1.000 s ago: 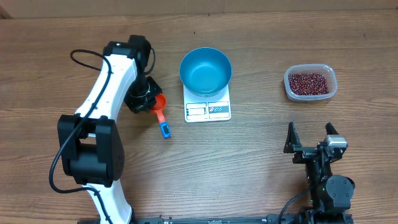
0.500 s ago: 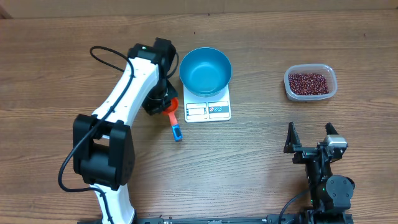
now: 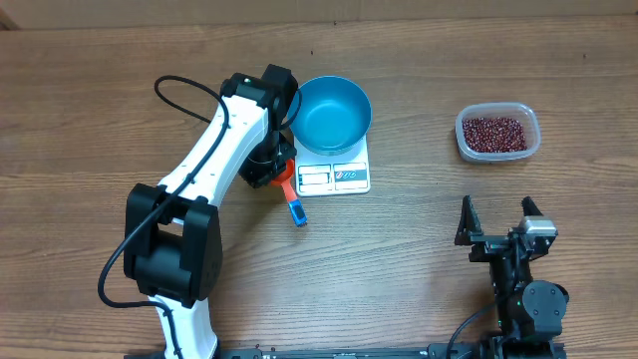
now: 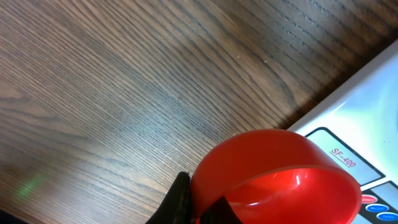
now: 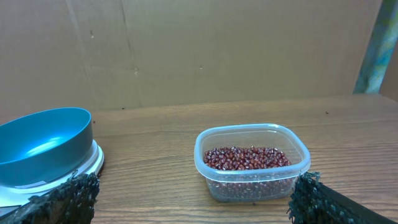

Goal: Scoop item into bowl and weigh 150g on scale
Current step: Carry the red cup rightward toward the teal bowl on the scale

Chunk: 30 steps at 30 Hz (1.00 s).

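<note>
Left gripper clamped on red measuring scoop; scoop's blue handle tip points back toward robot; white kitchen scale just right of this gripper, scoop cup just beside its left edge; blue bowl sits on scale, ahead and right of gripper; red-brown beans in clear plastic tub, well right of left gripper, well ahead of right gripper; right gripper fingers spread wide, holding nothing, high over wood table

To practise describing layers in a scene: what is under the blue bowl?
The white scale sits under the blue bowl. Only its front strip with the label panels shows; the bowl covers the rest of its platform.
</note>
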Available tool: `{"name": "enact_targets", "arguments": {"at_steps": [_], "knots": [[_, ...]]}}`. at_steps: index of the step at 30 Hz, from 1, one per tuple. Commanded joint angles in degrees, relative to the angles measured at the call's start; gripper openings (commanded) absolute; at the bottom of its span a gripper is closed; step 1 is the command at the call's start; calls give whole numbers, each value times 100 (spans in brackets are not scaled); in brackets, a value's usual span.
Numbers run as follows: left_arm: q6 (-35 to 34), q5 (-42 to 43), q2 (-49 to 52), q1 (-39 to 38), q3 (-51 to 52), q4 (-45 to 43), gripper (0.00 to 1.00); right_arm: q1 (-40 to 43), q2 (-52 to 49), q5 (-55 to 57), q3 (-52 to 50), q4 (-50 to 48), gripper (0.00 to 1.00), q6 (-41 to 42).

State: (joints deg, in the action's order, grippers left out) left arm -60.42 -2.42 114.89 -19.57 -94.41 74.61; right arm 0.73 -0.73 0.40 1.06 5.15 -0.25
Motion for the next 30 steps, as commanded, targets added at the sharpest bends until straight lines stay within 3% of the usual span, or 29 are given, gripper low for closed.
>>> {"name": "enact_targets", "arguments": {"at_steps": [1, 14, 23, 30], "knots": [[-284, -59, 48, -42, -133, 17, 4, 17, 57, 13, -63, -33, 100, -24], [-293, -195, -461, -39, -153, 179, 4, 17, 57, 13, -61, -33, 100, -24], [-804, -267, -1362, -70, -162, -212, 4, 17, 57, 15, -61, -33, 100, -26], [-1416, -262, -1473, -422, -160, -527, 4, 17, 57, 13, -61, -33, 100, -24]]}}
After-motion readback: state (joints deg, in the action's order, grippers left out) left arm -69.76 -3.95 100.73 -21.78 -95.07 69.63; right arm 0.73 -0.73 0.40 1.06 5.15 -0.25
